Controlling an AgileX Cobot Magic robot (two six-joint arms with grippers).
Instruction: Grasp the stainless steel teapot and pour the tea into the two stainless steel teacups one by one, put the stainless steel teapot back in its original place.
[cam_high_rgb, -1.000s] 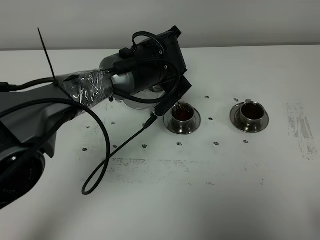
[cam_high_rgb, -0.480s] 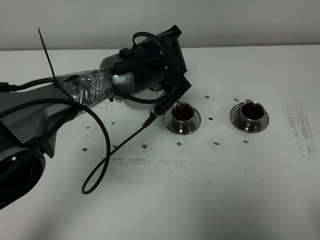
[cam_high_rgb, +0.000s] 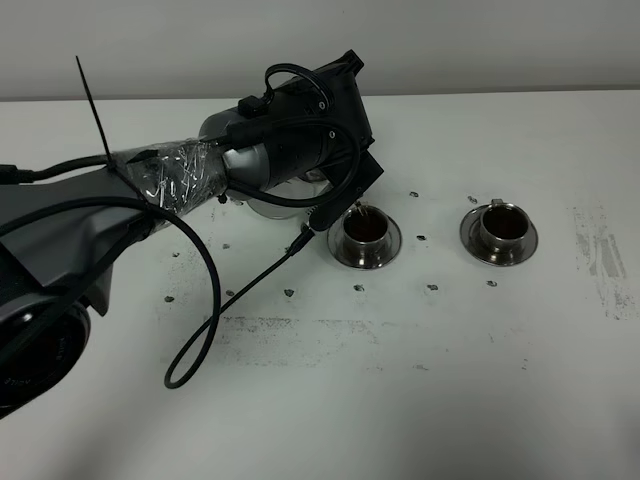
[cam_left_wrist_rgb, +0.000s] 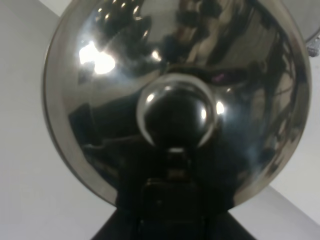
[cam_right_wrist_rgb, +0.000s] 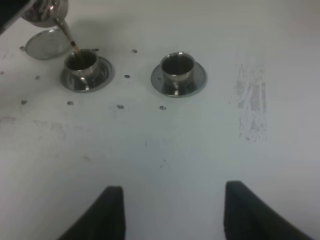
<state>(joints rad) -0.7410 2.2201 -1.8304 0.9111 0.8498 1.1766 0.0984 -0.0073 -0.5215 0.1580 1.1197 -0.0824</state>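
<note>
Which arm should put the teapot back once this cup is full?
Left. The left gripper holds the stainless steel teapot, tipped over a teacup; the right gripper hangs open and empty, away from it.

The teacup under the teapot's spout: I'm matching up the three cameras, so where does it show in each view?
Exterior high: the teacup under the spout sits near mid-picture, left of the other teacup.
Right wrist: the same teacup, beside the other teacup.
Left wrist: not in it; the stainless steel teapot fills the picture.
Shared landmark: that teapot, seen in all three views.
</note>
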